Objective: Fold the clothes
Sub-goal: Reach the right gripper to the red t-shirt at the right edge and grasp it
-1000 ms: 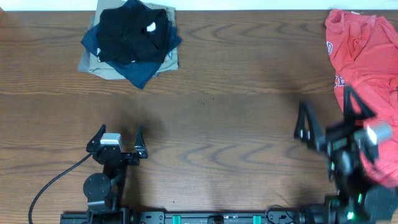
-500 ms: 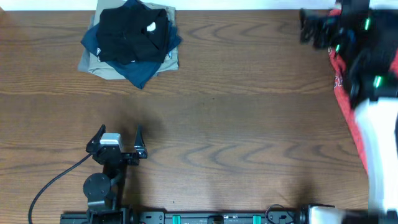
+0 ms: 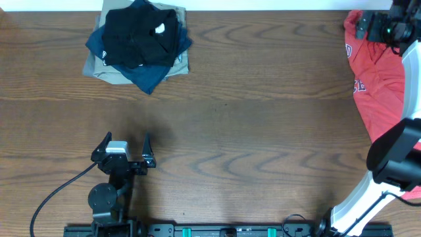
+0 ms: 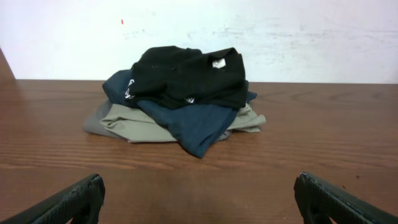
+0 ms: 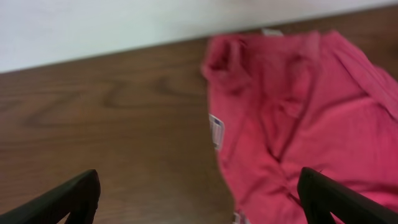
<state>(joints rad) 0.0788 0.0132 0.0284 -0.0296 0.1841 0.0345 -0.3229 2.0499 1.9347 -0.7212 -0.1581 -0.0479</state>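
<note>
t-shirt [image 3: 381,85] crumpled at the bench's [image 3: 263,131] far right, nothing held
left gripper [image 3: 126,146] and right gripper [image 3: 364,26] both wide open; the right, over the shirt's far end, may pinch two layers and bunch it.

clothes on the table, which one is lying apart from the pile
The red-orange T-shirt, lying loose by itself at the right edge of the table. The black garment, navy garment and khaki garment are stacked together at the far left.

The counter [image 3: 263,131] is lit evenly and softly, only faint shadows are cast, and the right wrist view is softened by blur.
</note>
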